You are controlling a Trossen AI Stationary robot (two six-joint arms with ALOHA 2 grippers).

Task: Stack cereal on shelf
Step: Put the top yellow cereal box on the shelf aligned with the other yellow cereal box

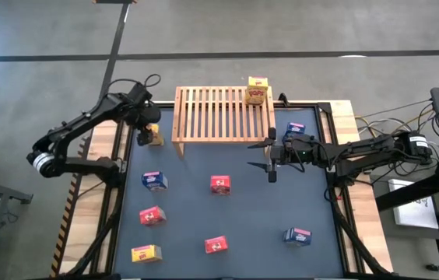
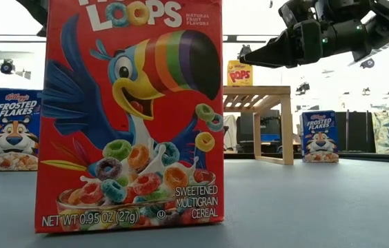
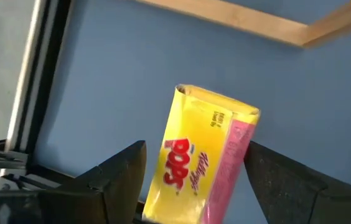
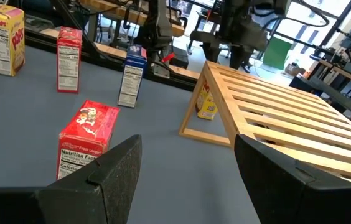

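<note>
Cereal (image 1: 220,184): three red, three blue, three yellow, with one yellow box (image 1: 257,92) on the shelf (image 1: 212,117). Left claw (image 3: 195,149) released, astride a second yellow box (image 3: 191,130) that is cut off at the frame's bottom. Right claw (image 4: 188,146) released, empty.

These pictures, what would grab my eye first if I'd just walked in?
Probably the red Froot Loops box standing right before the low camera, filling the view. Next, the wooden rack at the mat's far edge, with one yellow Pops box on its right end. By the rack's left leg, the left gripper straddles another yellow box.
</note>
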